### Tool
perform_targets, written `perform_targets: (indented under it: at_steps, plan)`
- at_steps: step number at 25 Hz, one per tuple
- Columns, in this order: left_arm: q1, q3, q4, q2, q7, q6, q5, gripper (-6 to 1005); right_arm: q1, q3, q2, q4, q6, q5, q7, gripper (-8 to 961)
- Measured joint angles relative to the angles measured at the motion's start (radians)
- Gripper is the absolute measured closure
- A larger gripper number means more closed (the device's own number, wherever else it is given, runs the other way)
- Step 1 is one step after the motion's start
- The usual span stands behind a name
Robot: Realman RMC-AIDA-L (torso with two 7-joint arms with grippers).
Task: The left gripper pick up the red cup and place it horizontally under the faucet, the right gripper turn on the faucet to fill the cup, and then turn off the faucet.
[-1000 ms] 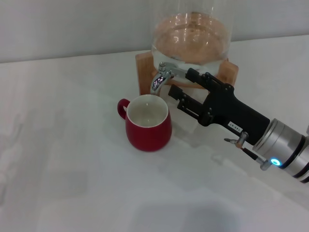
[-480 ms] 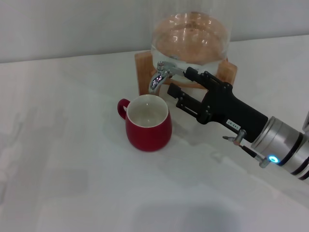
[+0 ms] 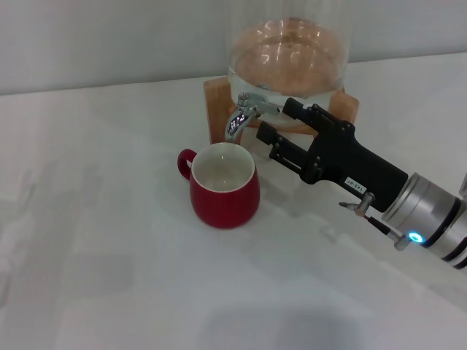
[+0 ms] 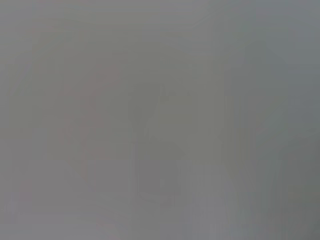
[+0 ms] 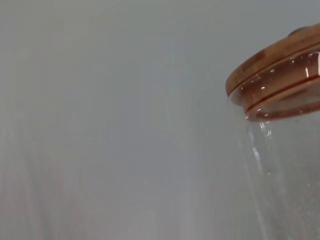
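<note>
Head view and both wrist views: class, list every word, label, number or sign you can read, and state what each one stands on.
One small white label on the black body of the right gripper: it carries dark characters, too small and blurred to read.
Red cup, faucet, glass dispenser and its wooden stand: no text visible.
Left wrist view: nothing legible.
Right wrist view: no text.

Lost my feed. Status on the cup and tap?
Right pincer open, fingertips at the faucet lever. Red cup upright under the spout, looks empty. Left pincer out of view. Nothing blocking.
</note>
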Motion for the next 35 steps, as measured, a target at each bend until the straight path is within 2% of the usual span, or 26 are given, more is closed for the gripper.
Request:
perform_targets:
  at_steps: [35]
  plan:
    - [-0.05, -0.001, -0.04, 0.002, 0.0, -0.014, 0.0, 116, 0.008, 0.001, 0.0, -0.008, 0.029, -0.006, 0.011, 230]
